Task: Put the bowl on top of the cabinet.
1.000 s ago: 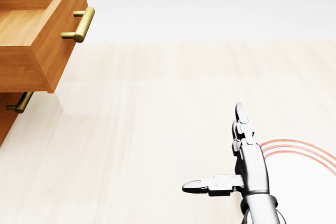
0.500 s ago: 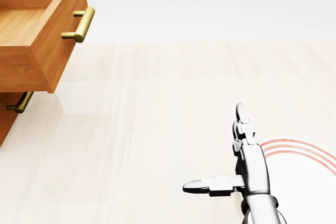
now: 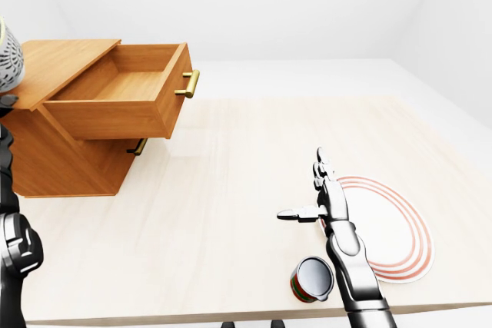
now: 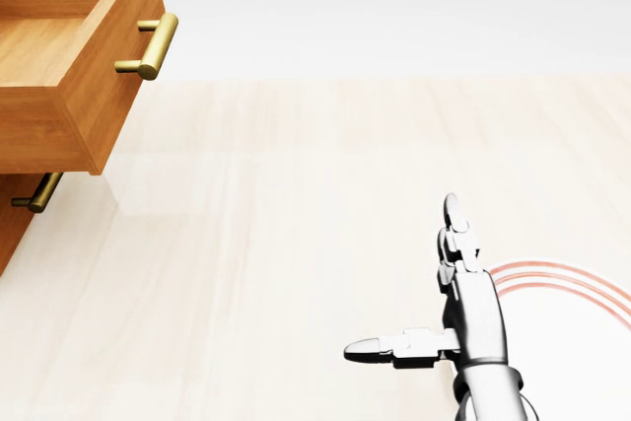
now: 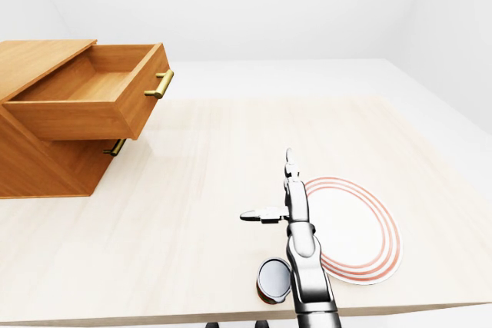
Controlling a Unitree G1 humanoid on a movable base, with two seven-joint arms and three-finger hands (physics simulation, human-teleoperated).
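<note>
In the left-eye view a grey-and-white patterned bowl shows only as a sliver at the left edge, raised level with the wooden cabinet's top. My left hand is right under it, mostly cut off by the frame; the bowl appears held in it. The dark left arm runs down that edge. The cabinet's upper drawer is pulled open and looks empty. My right hand hovers open over the table, fingers straight and thumb out to the left, holding nothing.
A white plate with red rings lies on the pale wooden table, right of my right hand. A small red-and-green can lies by the right forearm near the table's bottom edge. The lower drawer's brass handle is below the open drawer.
</note>
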